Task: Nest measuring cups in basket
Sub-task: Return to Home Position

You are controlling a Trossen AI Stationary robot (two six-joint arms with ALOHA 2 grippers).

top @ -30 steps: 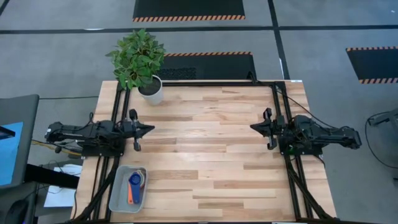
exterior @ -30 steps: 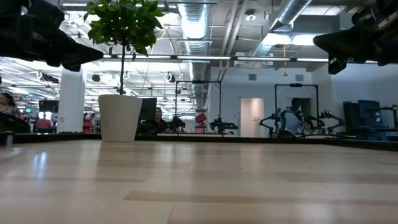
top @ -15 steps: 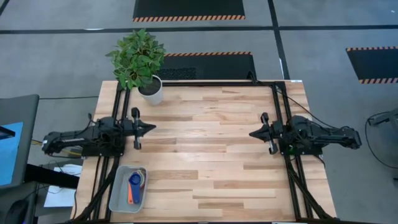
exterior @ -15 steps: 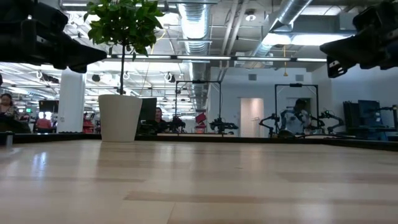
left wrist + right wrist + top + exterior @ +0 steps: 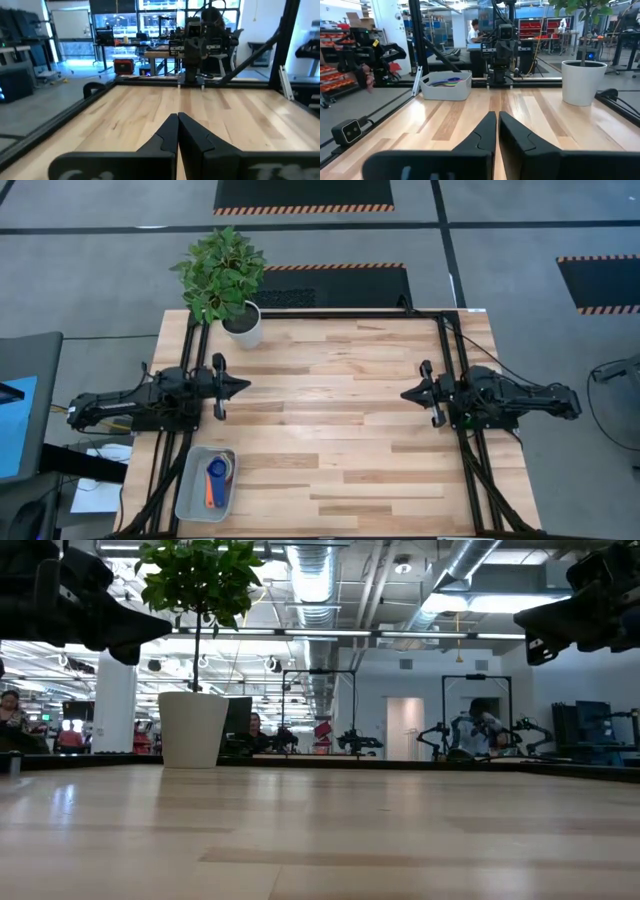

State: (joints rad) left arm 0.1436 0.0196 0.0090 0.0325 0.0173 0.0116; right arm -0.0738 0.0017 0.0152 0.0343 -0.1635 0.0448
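Left end effector (image 5: 243, 385): fingers pressed together to a thin seam, nothing between them. It sits mid-left in the high view, over the left edge of the table (image 5: 330, 430), tip pointing inward. Right end effector (image 5: 405, 393): likewise closed and empty, mid-right of the frame, mirrored toward its partner. Both arms lie folded and level along the side rails. That reads as a parked pose, with no load to carry and the middle of the table left free. The low view has both tips in the top corners, well off the wood. The basket (image 5: 190, 500) is lower left in the high view, at the table corner just below the left arm. The measuring cups (image 5: 214, 472) sit inside it as one stack, blue on top, an orange handle poking out beneath. The right wrist view shows coloured rims just clearing the basket wall. The white plant pot (image 5: 243, 323) is upper left, well apart. Judgement: with the only cups in view stacked in the basket, nesting looks finished; only settling the arms at rest seems left.
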